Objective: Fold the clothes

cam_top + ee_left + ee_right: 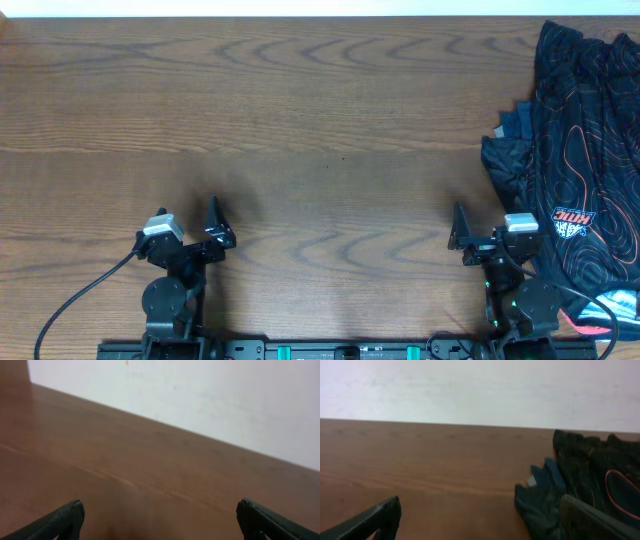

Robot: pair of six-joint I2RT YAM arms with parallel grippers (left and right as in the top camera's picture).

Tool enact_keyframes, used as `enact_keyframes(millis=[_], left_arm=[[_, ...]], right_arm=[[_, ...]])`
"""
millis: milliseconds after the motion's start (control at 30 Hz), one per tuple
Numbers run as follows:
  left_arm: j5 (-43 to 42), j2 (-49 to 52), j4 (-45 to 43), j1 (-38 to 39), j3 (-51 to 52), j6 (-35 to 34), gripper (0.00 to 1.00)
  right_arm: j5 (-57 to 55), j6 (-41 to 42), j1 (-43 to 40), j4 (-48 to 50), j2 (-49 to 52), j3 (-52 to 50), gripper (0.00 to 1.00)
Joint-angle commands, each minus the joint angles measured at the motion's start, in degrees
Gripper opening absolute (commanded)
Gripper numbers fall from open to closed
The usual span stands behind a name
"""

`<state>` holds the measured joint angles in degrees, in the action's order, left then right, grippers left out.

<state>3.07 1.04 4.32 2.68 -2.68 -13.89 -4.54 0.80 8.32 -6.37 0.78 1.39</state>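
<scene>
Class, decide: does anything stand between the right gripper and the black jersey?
Nothing visible does. The right gripper sits open just left of the black jersey, which lies bunched at the right edge of the table; only wood shows between them.

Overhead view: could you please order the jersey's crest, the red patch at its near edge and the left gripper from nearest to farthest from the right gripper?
1. Crest, on the jersey, just to the right of the right gripper.
2. Red patch, farther right, at the near edge.
3. Left gripper, far off to the left, on the opposite side.
</scene>
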Motion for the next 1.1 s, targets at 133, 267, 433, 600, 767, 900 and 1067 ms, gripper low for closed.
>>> enact_keyframes(millis=[133,267,433,600,767,900,1067], left_arm=[[-2.6,9.1,8.5,-0.3,-9.9,-0.3,0.98],[-2.6,18.5,13.6,-0.3,-18.1,-0.3,0.98],[-2.6,32.5,22.9,-0.3,-29.7,-0.3,0.98],[-2.7,45.2,33.6,-0.3,-41.1,-0.3,0.98],[-2.7,52.3,37.9,-0.3,-46.0,-0.3,0.98],[-2.6,55.4,38.6,-0.3,-45.9,-0.3,0.98],[-2.6,57.4,38.5,-0.3,-45.9,-0.3,0.98]], right_arm=[[-4.4,1.1,0.6,-6.9,8.6,8.9,0.99],[-4.5,1.1,-0.2,-8.9,19.8,16.0,0.99],[-2.6,1.0,-3.2,-15.6,37.5,28.0,0.99],[-1.4,0.7,-8.0,-29.3,57.7,43.5,0.99],[-1.4,0.2,-8.9,-33.4,71.2,52.8,0.99],[-6.4,-3.2,-9.9,-27.1,79.4,52.9,0.98],[-8.9,-3.8,-11.5,-20.6,89.0,52.9,0.95]])
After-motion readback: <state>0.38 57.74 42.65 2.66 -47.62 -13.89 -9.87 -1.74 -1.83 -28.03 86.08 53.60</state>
